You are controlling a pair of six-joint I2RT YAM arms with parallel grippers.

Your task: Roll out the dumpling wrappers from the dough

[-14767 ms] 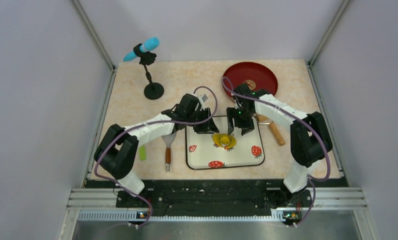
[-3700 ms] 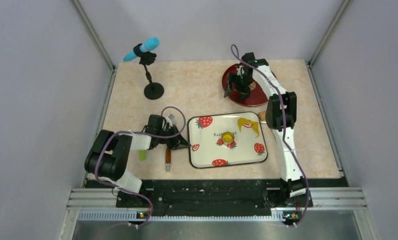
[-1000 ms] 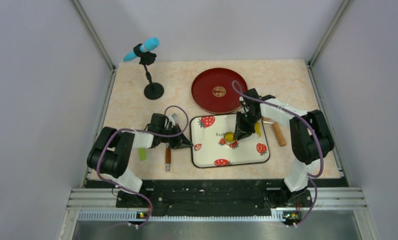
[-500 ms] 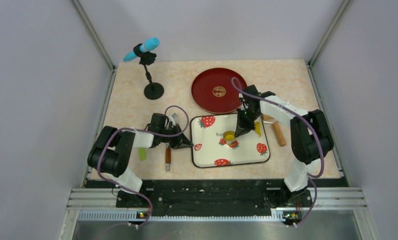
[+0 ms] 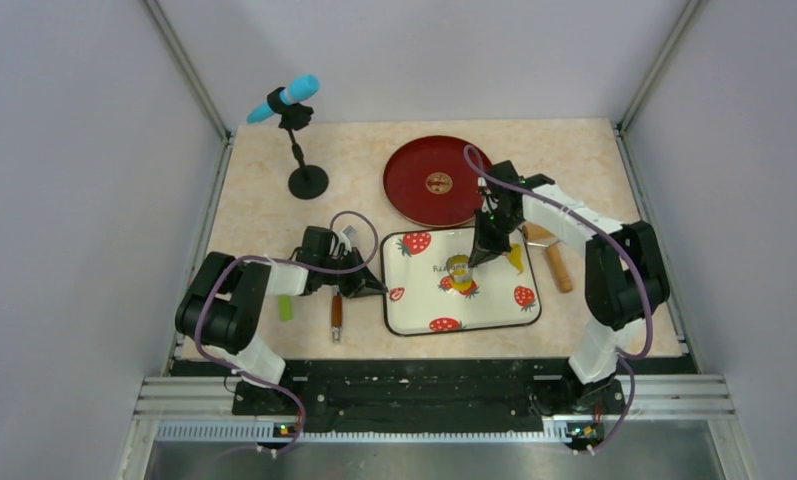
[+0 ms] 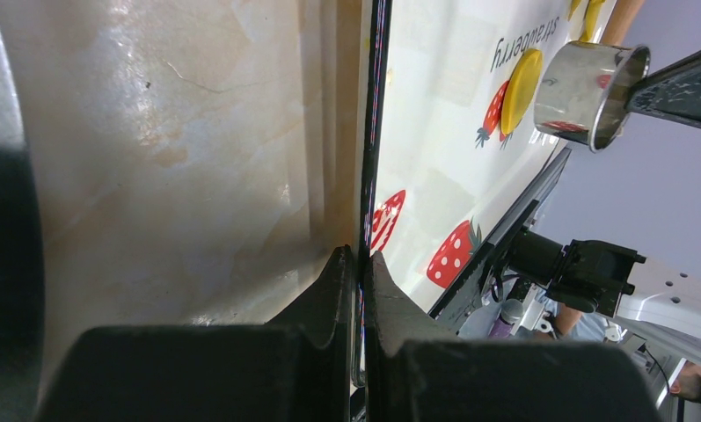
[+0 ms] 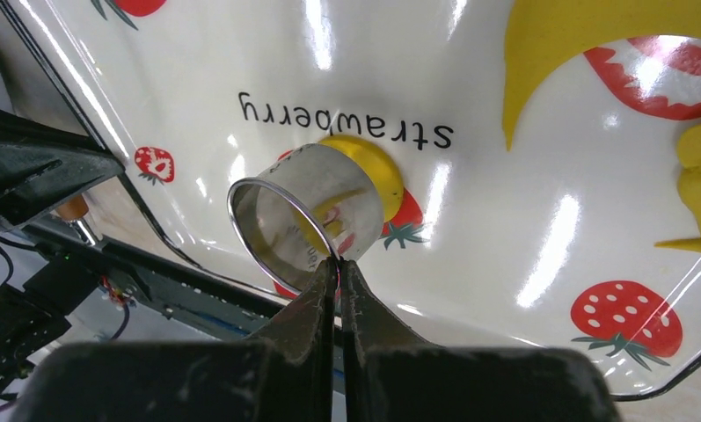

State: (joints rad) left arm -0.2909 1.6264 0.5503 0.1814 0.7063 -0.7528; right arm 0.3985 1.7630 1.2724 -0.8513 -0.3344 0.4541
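The right hand pinches the metal ring; beyond it a dumpling wrapper lies in the tray. The left hand pinches the tray rim.

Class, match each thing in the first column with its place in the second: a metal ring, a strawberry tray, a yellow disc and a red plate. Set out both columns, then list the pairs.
Things
1. metal ring
2. strawberry tray
3. yellow disc
4. red plate

Places
A. on the table, behind the tray
B. pinched by its wall in the right tool
C. flat on the tray, beside the word "strawberry"
D. clamped at its left edge by the left tool

Pairs: 1-B, 2-D, 3-C, 4-A
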